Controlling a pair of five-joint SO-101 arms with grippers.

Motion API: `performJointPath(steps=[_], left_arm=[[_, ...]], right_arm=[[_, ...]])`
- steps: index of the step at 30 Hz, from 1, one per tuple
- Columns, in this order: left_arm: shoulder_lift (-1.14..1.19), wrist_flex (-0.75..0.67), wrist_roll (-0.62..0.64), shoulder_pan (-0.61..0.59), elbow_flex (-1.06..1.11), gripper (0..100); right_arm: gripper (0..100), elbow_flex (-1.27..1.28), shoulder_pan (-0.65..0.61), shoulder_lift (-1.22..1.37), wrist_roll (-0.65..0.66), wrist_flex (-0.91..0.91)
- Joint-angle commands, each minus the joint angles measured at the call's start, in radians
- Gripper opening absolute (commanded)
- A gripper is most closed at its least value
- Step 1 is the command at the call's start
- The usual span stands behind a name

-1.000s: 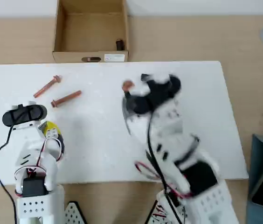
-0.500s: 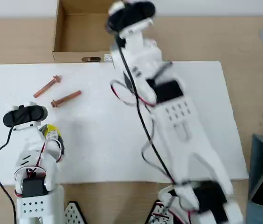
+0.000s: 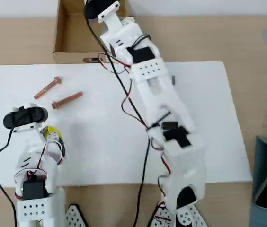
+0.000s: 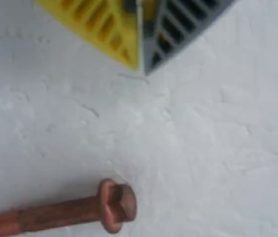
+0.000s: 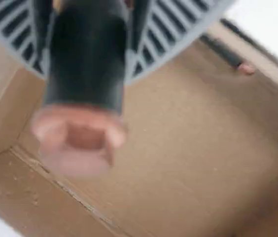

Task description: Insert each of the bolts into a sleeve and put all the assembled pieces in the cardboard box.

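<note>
Right jaws grip sleeved bolt (image 5: pixel 84 94) over cardboard box (image 5: pixel 193 163); high view: 2 bolts (image 3: pixel 47 87) (image 3: pixel 67 100).

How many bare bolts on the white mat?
2. One bolt near the mat's far edge; a second bolt beside it, closer to the left arm. The right arm may hide others.

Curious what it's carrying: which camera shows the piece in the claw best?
The right wrist view: the sleeved bolt sits close in the right gripper, over the cardboard box. In the high view the arm hides it; the left wrist view faces a loose bolt.
</note>
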Motion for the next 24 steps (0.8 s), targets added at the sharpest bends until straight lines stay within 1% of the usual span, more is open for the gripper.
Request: performJointPath(steps=[1, 5, 8, 10, 20, 24], left_arm=[[-0.010, 0.003, -0.003, -0.009, 0.011, 0], [-0.010, 0.003, -0.003, -0.011, 0.011, 0], [-0.010, 0.003, -0.003, -0.011, 0.011, 0], [-0.010, 0.003, -0.003, -0.011, 0.011, 0], [-0.010, 0.003, -0.003, -0.011, 0.011, 0], [-0.010, 0.003, -0.003, -0.011, 0.011, 0]], right_arm=[[1.2, -0.206, 0.013, 0.101, 0.061, -0.029], [2.3, -0.340, 0.013, 0.226, 0.123, -0.026], [10.1, -0.410, 0.010, 0.289, 0.172, 0.014], [14.3, -0.460, 0.010, 0.320, 0.175, 0.061], [13.6, -0.610, 0.012, 0.383, 0.173, 0.163], [10.2, -0.676, 0.016, 0.377, 0.173, 0.258]])
